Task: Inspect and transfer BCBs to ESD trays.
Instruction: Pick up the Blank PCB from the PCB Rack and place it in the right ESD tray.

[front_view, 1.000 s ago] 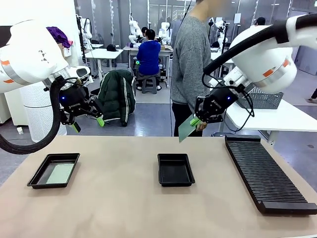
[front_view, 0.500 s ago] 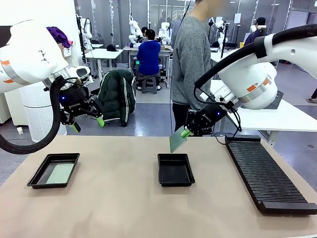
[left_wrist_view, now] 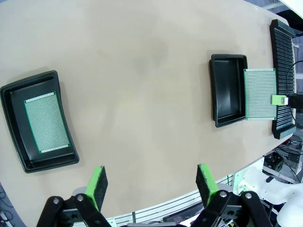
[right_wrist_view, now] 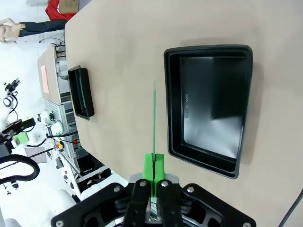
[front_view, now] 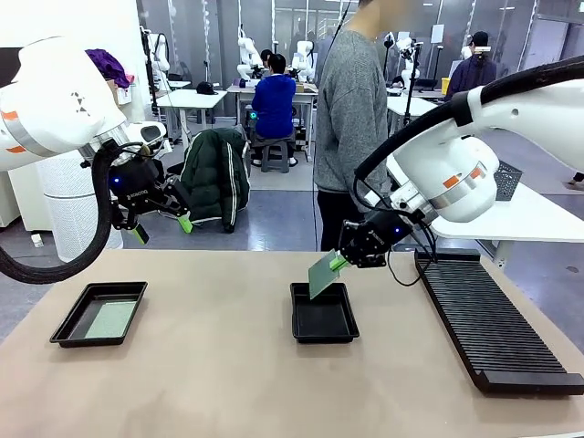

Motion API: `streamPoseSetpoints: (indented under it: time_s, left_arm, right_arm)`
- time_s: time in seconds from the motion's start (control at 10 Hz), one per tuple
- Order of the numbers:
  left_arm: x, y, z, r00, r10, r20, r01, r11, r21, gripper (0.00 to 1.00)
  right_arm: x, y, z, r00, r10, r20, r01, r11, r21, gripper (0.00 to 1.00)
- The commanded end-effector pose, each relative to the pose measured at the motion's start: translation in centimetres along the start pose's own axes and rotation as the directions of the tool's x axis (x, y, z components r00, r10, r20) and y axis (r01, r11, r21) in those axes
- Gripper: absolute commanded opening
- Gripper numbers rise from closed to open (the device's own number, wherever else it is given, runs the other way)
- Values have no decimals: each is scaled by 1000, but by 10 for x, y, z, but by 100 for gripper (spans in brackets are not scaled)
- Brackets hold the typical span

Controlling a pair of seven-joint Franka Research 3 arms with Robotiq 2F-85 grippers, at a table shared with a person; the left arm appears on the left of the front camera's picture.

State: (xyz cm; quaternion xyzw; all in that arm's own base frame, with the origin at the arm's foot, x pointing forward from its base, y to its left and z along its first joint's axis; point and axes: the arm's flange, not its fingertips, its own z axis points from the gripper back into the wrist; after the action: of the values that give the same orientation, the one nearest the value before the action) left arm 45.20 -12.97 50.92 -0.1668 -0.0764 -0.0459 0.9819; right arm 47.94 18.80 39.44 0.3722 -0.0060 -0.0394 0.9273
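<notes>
Now, right jaws clamped on BCB [front_view: 322, 275] edge, prob. above middle tray [front_view: 323, 313], left jaws wide, empty.

Bare tabletop [front_view: 210, 365] lies open between the left tray [front_view: 99, 313] and middle tray [front_view: 323, 312]; a ribbed rack [front_view: 488, 319] blocks the right side.

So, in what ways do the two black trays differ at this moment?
The left tray holds a green board lying flat on its floor; the middle tray holds nothing. The shut right gripper hangs a second board tilted above the middle tray; the open left gripper hovers near the left tray. Both trays look identical: black and shallow.
</notes>
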Motion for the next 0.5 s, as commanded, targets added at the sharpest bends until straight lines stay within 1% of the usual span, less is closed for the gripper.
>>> streamPoseSetpoints:
  time_s: [0.0,0.2,0.4]
  left_arm:
    - [-3,0,0,1000,0,1,0,1000,1,100]
    - [-3,0,0,1000,0,1,0,1000,1,100]
    - [-3,0,0,1000,0,1,0,1000,1,100]
  right_arm:
    - [-3,-8,-18,999,23,33,-24,999,33,1]
    - [-3,-15,-25,999,28,35,-29,999,28,1]
    - [-2,-22,-38,999,32,16,-33,999,27,1]
